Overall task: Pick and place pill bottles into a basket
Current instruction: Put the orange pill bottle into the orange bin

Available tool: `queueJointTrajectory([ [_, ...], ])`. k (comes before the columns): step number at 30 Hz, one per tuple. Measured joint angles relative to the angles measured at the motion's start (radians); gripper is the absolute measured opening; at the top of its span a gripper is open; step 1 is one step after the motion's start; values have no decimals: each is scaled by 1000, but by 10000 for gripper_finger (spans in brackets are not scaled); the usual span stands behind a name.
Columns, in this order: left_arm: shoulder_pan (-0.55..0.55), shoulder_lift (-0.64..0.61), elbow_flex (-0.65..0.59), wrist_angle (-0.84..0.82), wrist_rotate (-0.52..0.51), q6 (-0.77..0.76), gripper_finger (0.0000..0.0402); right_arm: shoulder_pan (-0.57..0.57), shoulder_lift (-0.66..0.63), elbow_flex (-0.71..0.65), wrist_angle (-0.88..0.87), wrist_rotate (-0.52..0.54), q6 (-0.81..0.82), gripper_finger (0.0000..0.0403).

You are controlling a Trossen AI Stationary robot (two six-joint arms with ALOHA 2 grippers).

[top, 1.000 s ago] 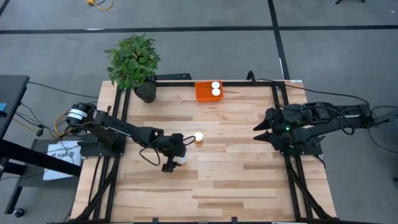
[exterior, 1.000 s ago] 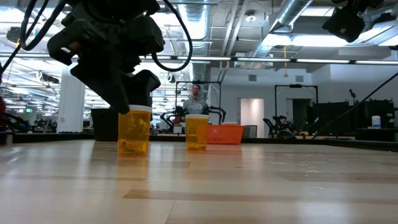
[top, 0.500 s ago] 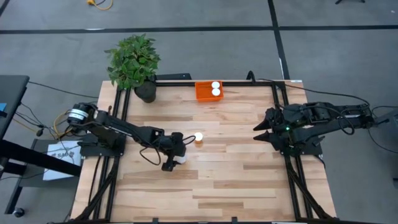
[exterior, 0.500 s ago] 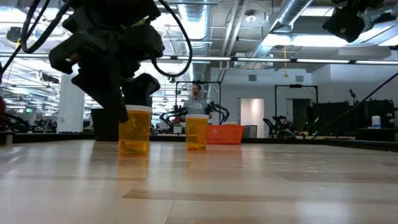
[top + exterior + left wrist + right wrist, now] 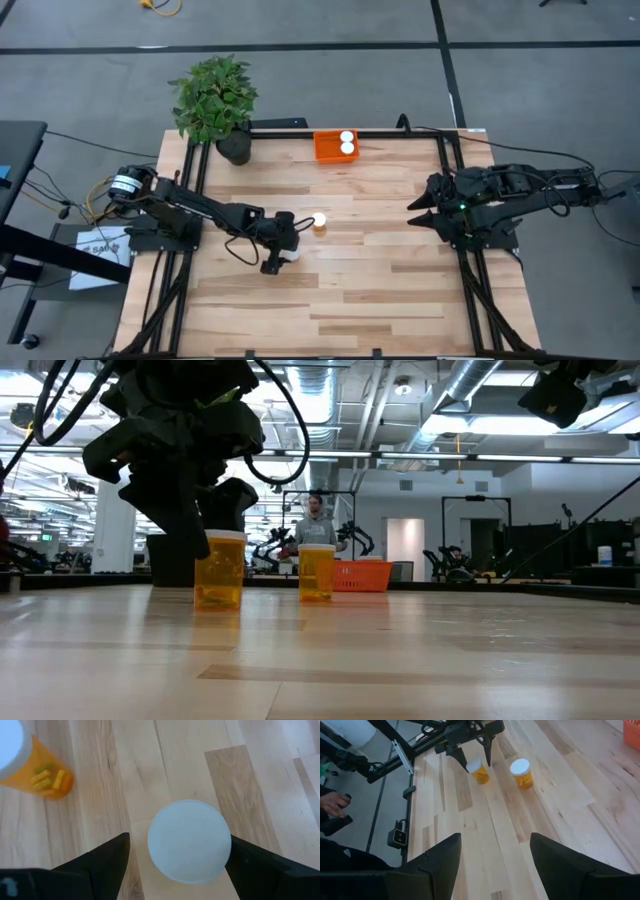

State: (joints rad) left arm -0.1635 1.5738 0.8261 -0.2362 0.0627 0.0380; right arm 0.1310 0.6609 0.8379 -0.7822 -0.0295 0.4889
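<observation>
Two pill bottles with white caps and amber bodies stand upright on the wooden table: one [image 5: 294, 256] under my left gripper and one [image 5: 319, 222] just beyond it. Both also show in the low view, the nearer bottle [image 5: 220, 568] and the farther bottle [image 5: 317, 572]. My left gripper [image 5: 284, 254] is open, pointing down, its fingers on either side of the nearer bottle's cap [image 5: 189, 841]. The orange basket [image 5: 326, 148] at the table's far edge holds two more bottles [image 5: 347, 142]. My right gripper [image 5: 415, 214] is open and empty by the table's right side. My left gripper comes at the nearer bottle from above. One finger [image 5: 252, 862] stands right at the cap's rim [image 5: 227, 842], and I cannot tell whether it touches. The other finger [image 5: 105, 857] stands apart from the cap. The bottle stands upright on the table.
A potted plant [image 5: 215, 100] in a black pot stands at the table's far left corner. Black frame rails [image 5: 190, 190] run along the table's left, right and far edges. A person [image 5: 315, 520] stands far off in the room behind.
My left gripper has gone down a little around the nearer bottle, so its fingers now reach lower beside the cap. The fingers have stayed open.
</observation>
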Motion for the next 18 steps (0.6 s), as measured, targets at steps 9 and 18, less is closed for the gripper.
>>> queueJointTrajectory([
  [9, 0, 0, 0, 0, -4, -5, 291, 0, 0, 0, 0, 0, 0, 232],
  [18, 0, 0, 0, 0, -3, -7, 212, 0, 0, 0, 0, 0, 0, 232],
])
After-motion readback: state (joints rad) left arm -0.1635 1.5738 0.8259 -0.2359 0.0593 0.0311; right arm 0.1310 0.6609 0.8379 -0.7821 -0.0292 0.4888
